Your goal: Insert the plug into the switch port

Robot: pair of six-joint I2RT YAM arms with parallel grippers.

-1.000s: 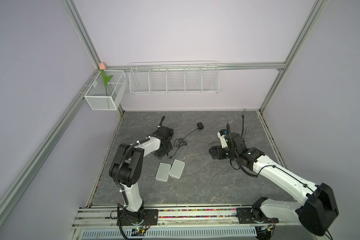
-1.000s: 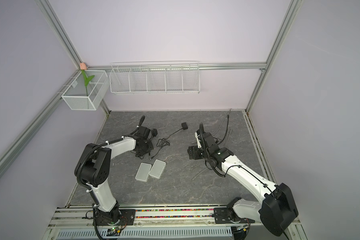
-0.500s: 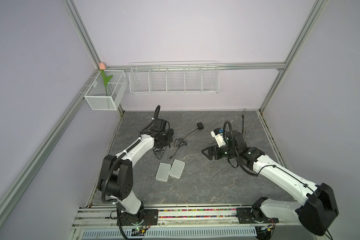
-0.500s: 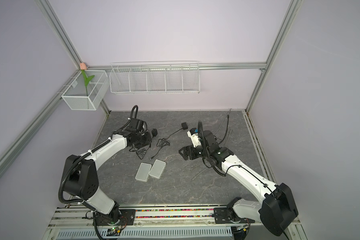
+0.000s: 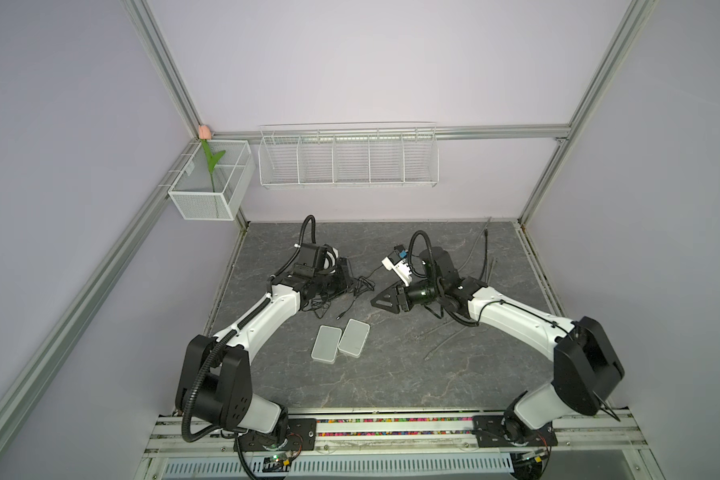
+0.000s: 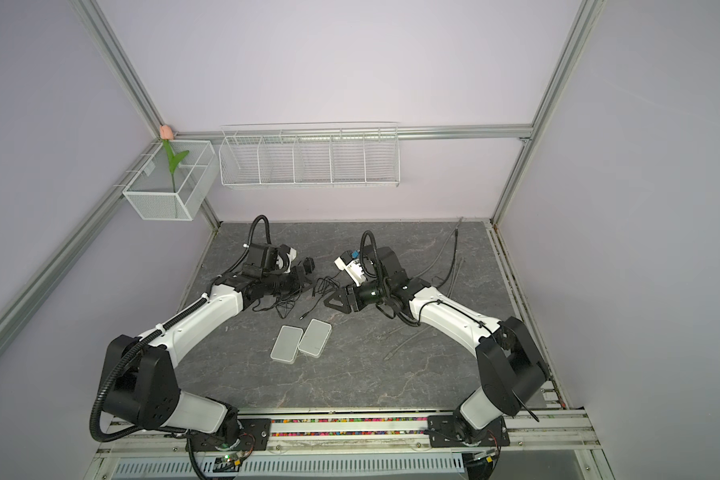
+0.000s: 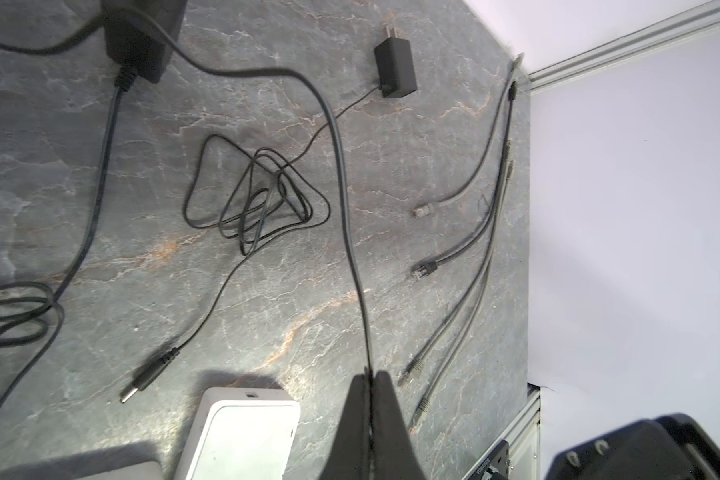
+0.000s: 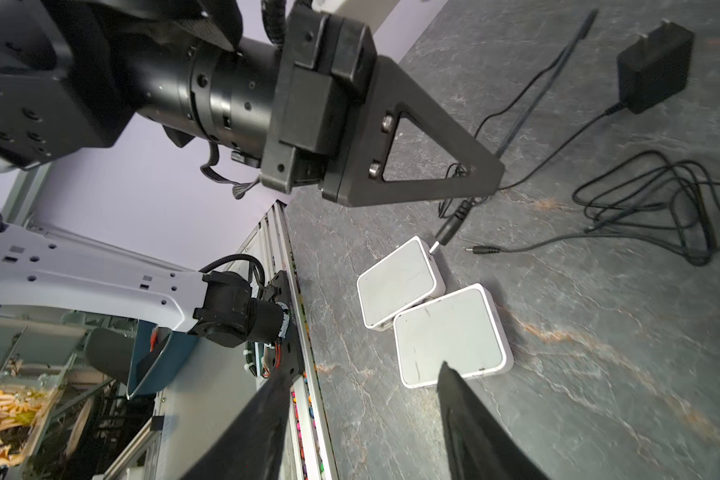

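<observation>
L jaws shut on thin black cable (image 7: 351,232), a little behind the barrel plug (image 8: 447,232). Plug hangs w/ tip in air, clear of white switch (image 8: 395,286) on tabletop. Plug prob. light and rigid, cord floppy: better held on moulded body. R jaws part open, empty.

Robot lab cell: alu frame (image 5: 165,66), lilac panel walls (image 5: 371,62), 2 arms (image 5: 267,316) on front rail (image 5: 391,428), wire basket (image 5: 346,162) on wall.

Lilac walls (image 5: 350,62), aluminium frame posts (image 5: 165,62), grey stone-look floor (image 5: 391,374), white wire rack (image 5: 348,162) on back wall.
</observation>
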